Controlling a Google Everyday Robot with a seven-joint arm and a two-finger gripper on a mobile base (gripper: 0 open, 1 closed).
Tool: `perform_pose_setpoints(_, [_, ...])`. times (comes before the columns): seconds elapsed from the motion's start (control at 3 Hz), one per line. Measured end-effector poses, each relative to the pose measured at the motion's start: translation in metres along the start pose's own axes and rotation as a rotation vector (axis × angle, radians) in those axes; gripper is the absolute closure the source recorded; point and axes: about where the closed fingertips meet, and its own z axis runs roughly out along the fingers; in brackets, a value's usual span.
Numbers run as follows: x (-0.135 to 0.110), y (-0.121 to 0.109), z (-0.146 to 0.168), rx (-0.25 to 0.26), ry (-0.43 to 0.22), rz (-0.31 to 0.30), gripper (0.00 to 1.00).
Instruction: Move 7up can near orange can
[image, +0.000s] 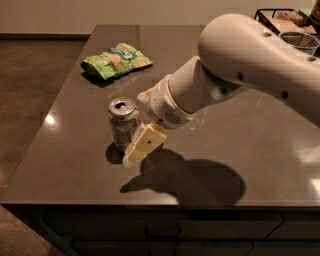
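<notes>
Standing upright on the dark tabletop (70, 165), the 7up can (122, 127) is found in the left-centre part of the surface, nearer the front edge than the back. Its long axis is vertical. The silver top with the pull-tab opening is turned straight up and the base is set flat on the table. The pale label with its small print is wrapped around the side that is shown.

The gripper (137, 127) is held low at the can's right side, at the end of a thick white arm (240, 60) that reaches in from the upper right. Its two cream-coloured fingers are spread apart. The near finger (145, 142) is angled down and to the left, with its tip brought just in front of the can's base. Whether it touches the can cannot be told. The far finger (146, 95) is only partly shown past the wrist, just behind and to the right of the can's top. The can is thus flanked on its right side by the two fingers, and nothing is clamped between them.

A green snack bag (117, 60) is laid flat toward the back left of the table, well apart from the can. A wire basket (272, 15) is seen at the far right corner. A dark shadow (190, 185) of the arm is cast on the tabletop toward the front edge.
</notes>
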Motion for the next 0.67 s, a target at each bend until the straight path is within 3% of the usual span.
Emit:
perform_pose_setpoints(0.33, [-0.0044,-0.0158,0.006,0.039,-0.022,0.028,0.17])
perform_pose_setpoints(0.67, [-0.0121,-0.025,0.0058,0.06,-0.046,0.054,0.41])
